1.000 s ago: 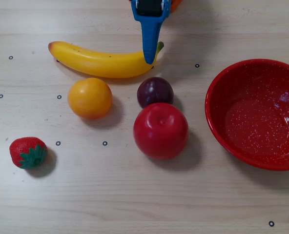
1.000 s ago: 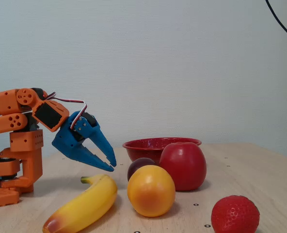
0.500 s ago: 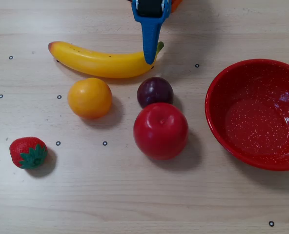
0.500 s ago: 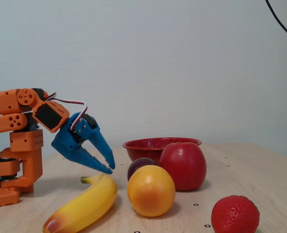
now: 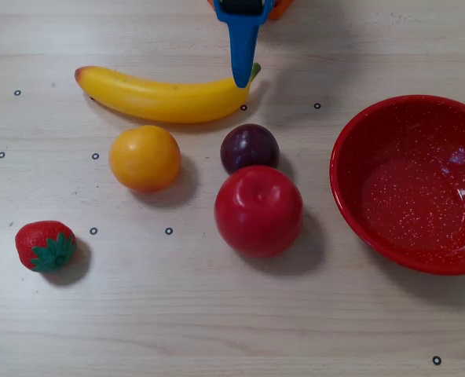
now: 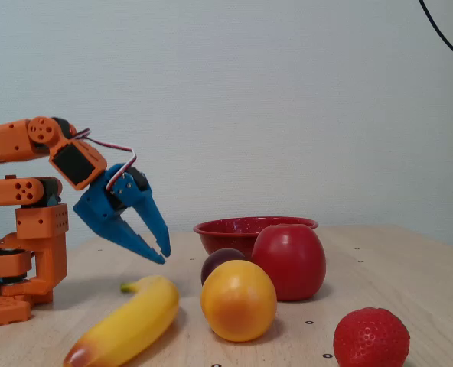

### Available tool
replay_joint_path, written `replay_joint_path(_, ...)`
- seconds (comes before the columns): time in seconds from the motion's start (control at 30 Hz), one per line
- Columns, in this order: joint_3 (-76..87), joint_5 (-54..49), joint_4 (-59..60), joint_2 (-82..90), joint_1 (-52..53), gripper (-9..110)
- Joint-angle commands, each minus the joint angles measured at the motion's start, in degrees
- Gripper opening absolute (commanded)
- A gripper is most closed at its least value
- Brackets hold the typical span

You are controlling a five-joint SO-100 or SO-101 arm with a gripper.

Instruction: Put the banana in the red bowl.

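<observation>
**A:** Status of the gripper (image 6: pixel 159 254)?

**B:** Fingers parted, nothing between them. In the fixed view it hangs above the table (image 5: pixel 232 330), tips pointing down, clear of everything. In the overhead view the blue tips sit over the green stem end of the banana (image 5: pixel 163 96).

**A:** Position of the task objects relative to it?

**B:** The banana lies flat on the table just below the tips, and nearly all of its length runs away from them toward the reddish end, to the left in the overhead view. The red bowl (image 5: pixel 350 206) stands on the opposite side of the gripper, well apart and empty.

**A:** Hazards from this point?

**B:** Three, in my judgement.
1. Grip point. A straight descent would close on the narrow stem tip. The skin looks glossy and hard, so the fruit may squirt out or pivot, hanging by one end.
2. Neighbours. The plum (image 5: pixel 250 147) lies near the tips, with the apple (image 5: pixel 258 210) behind it and the orange (image 5: pixel 144 158) close beside the banana's middle. A low sweep toward the bowl could knock them rolling.
3. Release. An end-held banana swings; it may strike the bowl rim and land outside.

**A:** Correction?

**B:** Shift toward the banana's middle before closing, then lift high.
</observation>
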Motion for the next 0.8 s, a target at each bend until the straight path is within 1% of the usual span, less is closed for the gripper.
replay_joint_path(0.0, -8.0, -0.35, 1.05, -1.41, -0.18, 0)
replay_joint_path(0.17, -15.82, -2.2, 4.66, -3.52, 1.05, 0)
replay_joint_path(0.33, -23.55, -1.32, 9.49, -6.68, 1.67, 0)
replay_joint_path(0.6, -34.19, 5.36, 15.47, -14.24, 0.18, 0)
replay_joint_path(0.77, -38.32, 11.16, 15.47, -19.69, -2.11, 0)
